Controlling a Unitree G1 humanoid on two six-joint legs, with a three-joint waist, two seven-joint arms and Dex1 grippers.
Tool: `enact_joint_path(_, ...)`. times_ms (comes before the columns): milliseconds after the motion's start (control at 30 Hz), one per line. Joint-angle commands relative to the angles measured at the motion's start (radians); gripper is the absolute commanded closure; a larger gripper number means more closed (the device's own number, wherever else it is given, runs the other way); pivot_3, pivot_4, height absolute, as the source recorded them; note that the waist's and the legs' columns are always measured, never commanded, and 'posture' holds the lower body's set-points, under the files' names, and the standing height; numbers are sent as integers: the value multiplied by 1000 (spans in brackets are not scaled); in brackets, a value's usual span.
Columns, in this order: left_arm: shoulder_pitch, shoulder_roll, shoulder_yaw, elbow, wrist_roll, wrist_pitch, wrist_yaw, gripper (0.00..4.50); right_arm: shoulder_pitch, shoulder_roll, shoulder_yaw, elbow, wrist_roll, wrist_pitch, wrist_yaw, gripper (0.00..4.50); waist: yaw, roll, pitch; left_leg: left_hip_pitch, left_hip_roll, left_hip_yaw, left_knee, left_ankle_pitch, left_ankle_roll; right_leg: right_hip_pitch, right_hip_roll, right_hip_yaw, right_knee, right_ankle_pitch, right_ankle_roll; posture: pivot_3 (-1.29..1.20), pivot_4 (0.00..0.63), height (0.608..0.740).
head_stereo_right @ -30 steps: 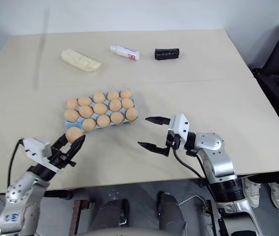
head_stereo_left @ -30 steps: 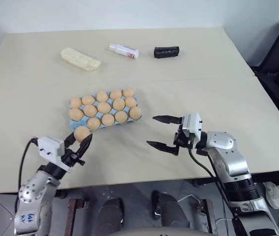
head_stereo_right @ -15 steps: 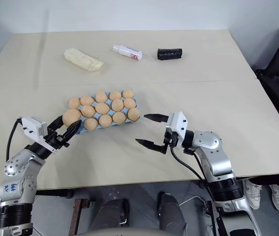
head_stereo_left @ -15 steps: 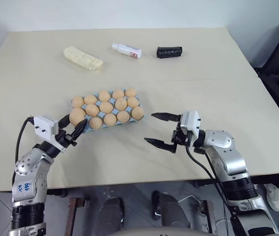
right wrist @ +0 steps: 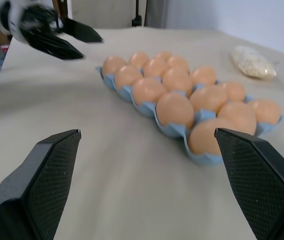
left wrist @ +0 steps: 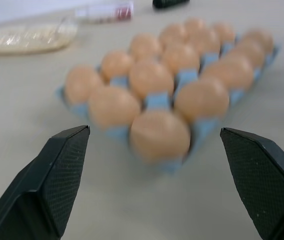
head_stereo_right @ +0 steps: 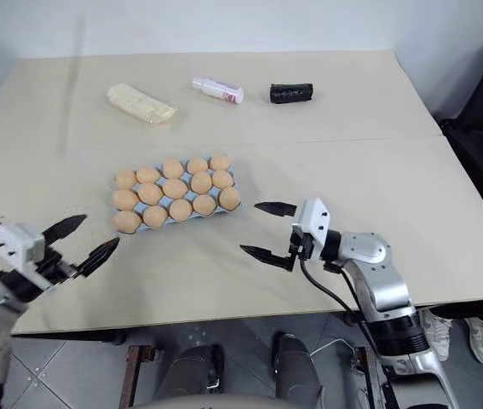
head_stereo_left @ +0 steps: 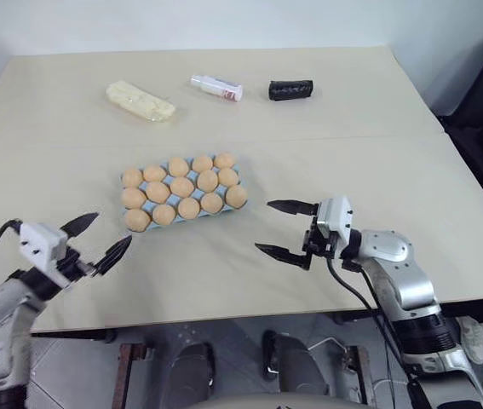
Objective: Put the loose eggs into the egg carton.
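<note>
— What lies on the surface [head_stereo_left: 377, 111] far ahead of the tools?
— Three things in a row along the far side: a pale yellow wrapped block [head_stereo_left: 140, 101], a small white bottle [head_stereo_left: 215, 87] lying on its side, and a black roll [head_stereo_left: 290, 89].
— Touching each other?
— No, each apart, bottle in the middle.

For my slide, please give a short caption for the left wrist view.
Open left gripper facing the blue egg carton, every visible cup filled with tan eggs.
</note>
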Motion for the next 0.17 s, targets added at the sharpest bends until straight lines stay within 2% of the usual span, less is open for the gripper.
enact_joint_path(33, 48, 26, 46, -35, -1, -40, -45, 60, 8, -28, -35, -17, 9, -4, -2, 0, 3, 0, 0, 0, 0, 0, 0, -1, -1, 0, 0, 0, 0, 0, 0, 0, 150, 740)
enact_joint_path(167, 49, 35, 65, -41, 27, -50, -15, 60, 3, -38, -53, 5, -25, 12, -59, 0, 10, 0, 0, -1, 0, -2, 0, -2, -2, 1, -1, -2, -1, 0, -1, 0, 150, 740)
